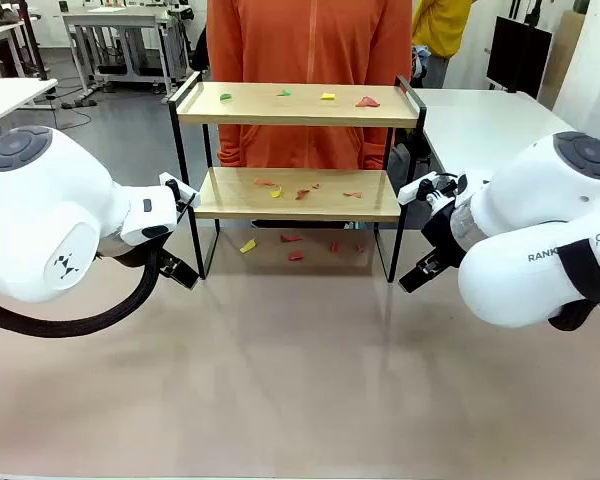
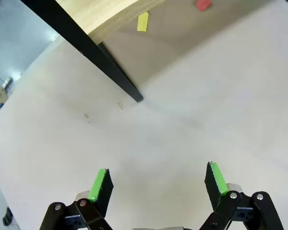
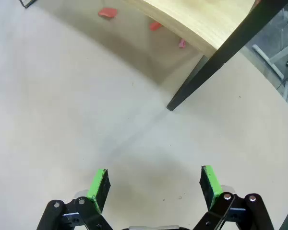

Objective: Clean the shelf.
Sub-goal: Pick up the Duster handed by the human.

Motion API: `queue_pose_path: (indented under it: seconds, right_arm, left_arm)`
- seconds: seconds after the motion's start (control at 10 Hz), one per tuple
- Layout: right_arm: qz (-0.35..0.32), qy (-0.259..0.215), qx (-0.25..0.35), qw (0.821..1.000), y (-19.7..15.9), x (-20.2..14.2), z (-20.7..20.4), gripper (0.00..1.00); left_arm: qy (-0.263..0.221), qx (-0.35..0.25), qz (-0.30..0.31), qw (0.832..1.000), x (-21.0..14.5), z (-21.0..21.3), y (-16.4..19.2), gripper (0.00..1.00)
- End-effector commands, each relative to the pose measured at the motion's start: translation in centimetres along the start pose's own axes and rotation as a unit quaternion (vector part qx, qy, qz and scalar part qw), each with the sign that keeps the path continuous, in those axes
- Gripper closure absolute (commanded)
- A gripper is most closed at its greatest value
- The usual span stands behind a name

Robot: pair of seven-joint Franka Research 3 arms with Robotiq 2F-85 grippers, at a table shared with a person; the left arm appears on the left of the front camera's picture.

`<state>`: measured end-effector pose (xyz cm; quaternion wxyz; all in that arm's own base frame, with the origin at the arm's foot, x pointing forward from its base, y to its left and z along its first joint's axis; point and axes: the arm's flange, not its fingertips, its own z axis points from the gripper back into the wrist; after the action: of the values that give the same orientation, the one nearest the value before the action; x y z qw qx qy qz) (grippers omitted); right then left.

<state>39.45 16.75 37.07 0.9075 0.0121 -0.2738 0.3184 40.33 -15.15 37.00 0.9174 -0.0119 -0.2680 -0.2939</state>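
My left gripper (image 2: 157,178) and right gripper (image 3: 155,178) hang spread, empty. The shelf (image 1: 298,105) stands just ahead; reaching carelessly, I could clip its legs, scattering scraps (image 1: 328,97).

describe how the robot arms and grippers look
Both are rounded white shells with grey round caps. The left arm carries a looping black cable; the right arm has dark lettering and a black strap. The left gripper and right gripper are black with green pads.

Grey floor (image 1: 110,120), white tables (image 1: 480,125), dark monitor (image 1: 518,55).
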Motion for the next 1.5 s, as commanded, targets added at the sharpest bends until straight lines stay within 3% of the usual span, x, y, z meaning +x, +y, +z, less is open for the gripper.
queue_pose_path:
  seconds: [0.0,0.9,1.1,1.4]
  right_arm:
    - [0.0,0.0,0.0,1.0,0.0,0.0,0.0,0.0]
    - [0.0,0.0,0.0,1.0,0.0,0.0,0.0,0.0]
    - [-0.02,-0.034,0.016,0.999,-4.3,2.9,2.8,0.0]
    - [-0.009,-0.085,0.075,0.994,-11.5,4.3,6.5,0.0]
  left_arm:
    - [0.0,0.0,0.0,1.0,0.0,0.0,0.0,0.0]
    - [0.0,0.0,0.0,1.0,0.0,0.0,0.0,0.0]
    - [-0.03,-0.033,0.001,0.999,2.3,4.7,3.9,0.0]
    - [-0.03,-0.147,-0.044,0.988,3.0,8.4,10.9,0.0]
